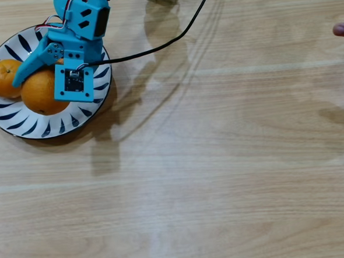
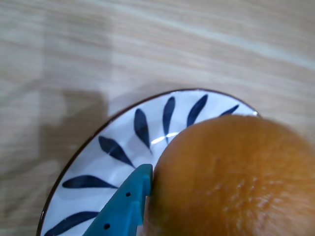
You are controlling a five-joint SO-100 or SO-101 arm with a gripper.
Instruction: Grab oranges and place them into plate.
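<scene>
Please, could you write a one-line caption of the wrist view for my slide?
Blue gripper finger pressed against a large orange above the blue-leaf-patterned white plate on a wooden table.

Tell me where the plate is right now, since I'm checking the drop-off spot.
In the overhead view the plate sits at the table's upper left, holding three oranges, with the blue claw over them.
</scene>
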